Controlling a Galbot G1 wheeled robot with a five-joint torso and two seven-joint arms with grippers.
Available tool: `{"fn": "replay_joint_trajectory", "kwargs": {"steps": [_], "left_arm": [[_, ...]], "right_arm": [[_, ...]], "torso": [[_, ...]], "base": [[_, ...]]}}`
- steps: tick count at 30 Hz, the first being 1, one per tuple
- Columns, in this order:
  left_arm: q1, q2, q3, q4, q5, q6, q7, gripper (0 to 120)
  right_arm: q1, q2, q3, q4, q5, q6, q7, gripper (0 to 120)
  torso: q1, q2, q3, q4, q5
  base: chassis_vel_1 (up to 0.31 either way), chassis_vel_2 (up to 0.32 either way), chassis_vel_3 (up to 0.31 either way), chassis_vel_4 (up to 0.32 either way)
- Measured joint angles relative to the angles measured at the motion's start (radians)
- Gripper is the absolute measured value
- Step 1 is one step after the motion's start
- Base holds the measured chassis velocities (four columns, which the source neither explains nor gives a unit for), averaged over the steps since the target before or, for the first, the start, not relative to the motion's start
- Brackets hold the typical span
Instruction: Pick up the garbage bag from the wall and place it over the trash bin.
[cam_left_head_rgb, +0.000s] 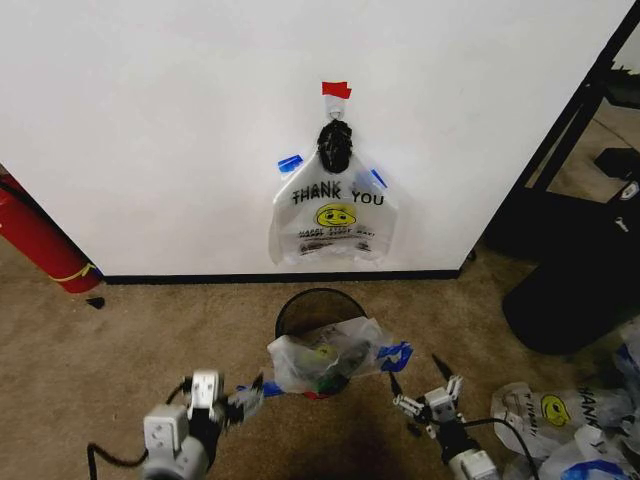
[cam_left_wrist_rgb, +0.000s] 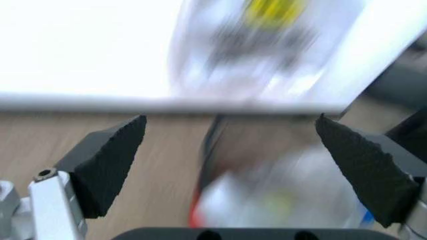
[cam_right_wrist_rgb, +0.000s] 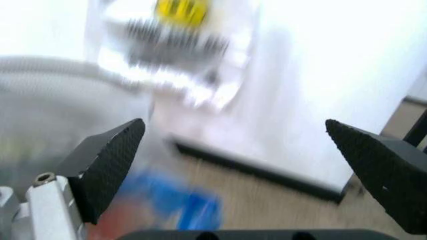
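I have both arms low in front of the bin, with a bag hanging on the wall straight ahead. It hangs from a hook under a red tape patch, its handles bunched into a dark knot at the top and its body falling straight down, so its long axis is vertical and the printed face looks out at me. The bottom hem hangs just above the baseboard.

The bin stands on the carpet just in front of the wall, below the hanging bag. A second bag is draped across its near rim, with a blue-taped handle trailing toward my right side.

My left gripper sits just left of the bin, jaws spread wide with nothing between them; the left wrist view confirms the gap. My right gripper sits just right of the bin, also wide and empty.

I judge this to be work on the bag at the bin: nothing is held, and the wall bag is untouched. The next move takes my left gripper to the bin's rim and my right gripper away to the right.
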Motion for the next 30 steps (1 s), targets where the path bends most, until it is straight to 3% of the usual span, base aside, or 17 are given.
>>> {"fn": "replay_joint_trajectory", "kwargs": {"steps": [3,6,8,11,12,15,19,25,30], "left_arm": [[-0.156,0.036,0.001,0.082,0.009,-0.017,0.190,100],[-0.171,0.044,-0.021,0.134,0.049,-0.014,0.272,100],[-0.195,0.047,-0.019,0.200,0.084,-0.002,0.331,100],[-0.301,0.072,0.049,0.305,0.083,0.029,0.415,100],[-0.301,0.072,0.049,0.305,0.083,0.029,0.415,100],[-0.482,0.110,0.169,0.405,0.016,0.107,0.506,100],[-0.705,0.121,0.321,0.527,-0.036,0.148,0.595,100],[-0.910,0.093,0.473,0.641,-0.094,0.211,0.701,98],[-1.015,0.062,0.584,0.730,-0.092,0.243,0.771,97]], "right_arm": [[-0.027,0.033,0.067,0.047,0.060,0.115,-0.056,100],[-0.023,0.030,0.073,0.076,0.091,0.128,-0.079,100],[-0.027,0.031,0.078,0.124,0.112,0.128,-0.094,100],[-0.106,0.071,0.112,0.209,0.140,0.126,-0.102,100],[-0.106,0.071,0.112,0.209,0.140,0.126,-0.102,100],[-0.191,0.117,0.154,0.285,0.180,0.127,-0.106,100],[-0.267,0.151,0.206,0.334,0.217,0.159,-0.108,100],[-0.319,0.178,0.241,0.363,0.232,0.179,-0.103,100],[-0.320,0.189,0.247,0.383,0.233,0.172,-0.102,100]], "torso": [[0.000,0.000,0.000,-0.0013,-0.0005],[0.000,0.000,0.000,-0.0013,-0.0003],[0.000,0.000,0.000,0.0021,0.0000],[0.000,0.000,0.000,-0.0003,-0.0009],[0.000,0.000,0.000,-0.0003,-0.0009],[0.000,0.000,0.000,-0.0008,-0.0006],[0.000,0.000,0.000,-0.0005,-0.0004],[0.000,0.000,0.000,-0.0007,-0.0002],[0.000,0.000,0.000,-0.0004,-0.0002]], "base": [[0.000,0.000,0.000,0.000],[0.000,0.000,0.000,0.000],[0.000,0.000,0.000,0.000],[0.000,0.000,0.000,0.000],[0.000,0.000,0.000,0.000],[0.000,0.000,0.000,0.000],[0.000,0.000,0.000,0.000],[0.000,0.000,0.000,0.000],[0.000,0.000,0.000,0.000]]}}
